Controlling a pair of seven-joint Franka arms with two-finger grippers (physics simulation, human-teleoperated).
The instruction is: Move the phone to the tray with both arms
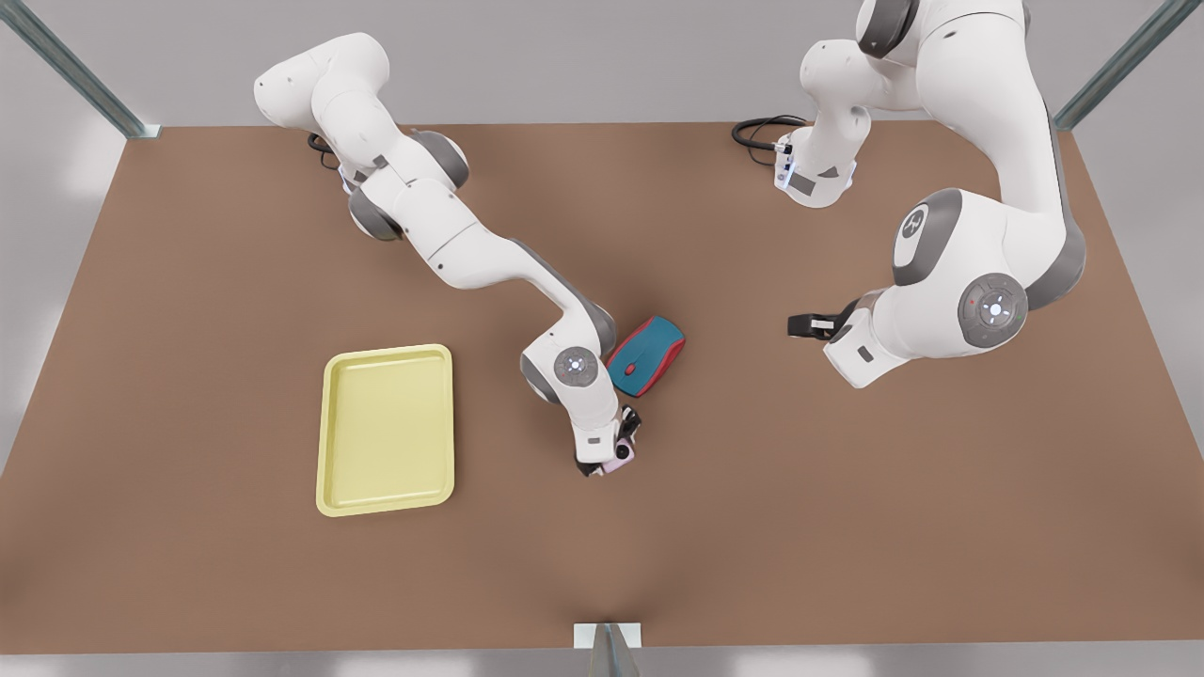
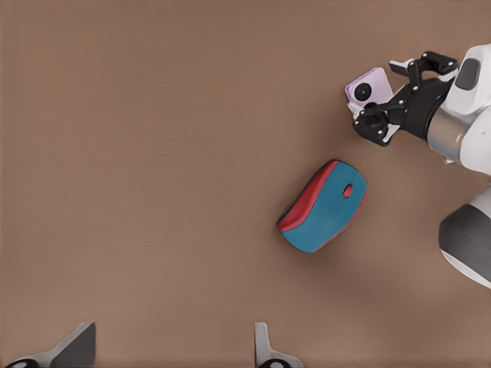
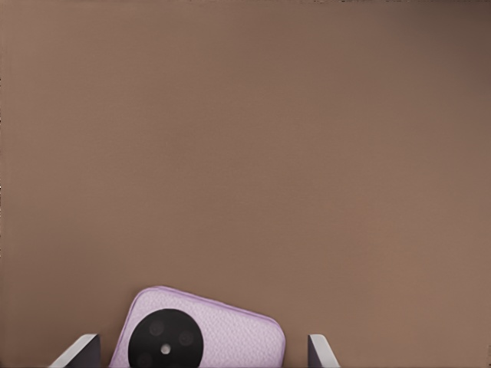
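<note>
A: Front view: the right gripper [image 1: 616, 456] reaches down over the pink phone [image 1: 624, 455] beside the mouse [image 1: 645, 355], well apart from the tray [image 1: 387, 429]. The left gripper [image 1: 800, 325] waits.

B: Left wrist view: its spread fingers [image 2: 265, 349] are cut off.

A: Right wrist view: open fingers [image 3: 80, 351] straddle the half-hidden phone [image 3: 222, 337]. No readable writing.

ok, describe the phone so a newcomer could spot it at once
On the brown table, look to the front view's right of the yellow tray: the phone lies between the open fingers of the right gripper, the left gripper waiting open farther right. It is a small pale pink slab with a black circle, smaller than the teal-and-red mouse beside it.
</note>
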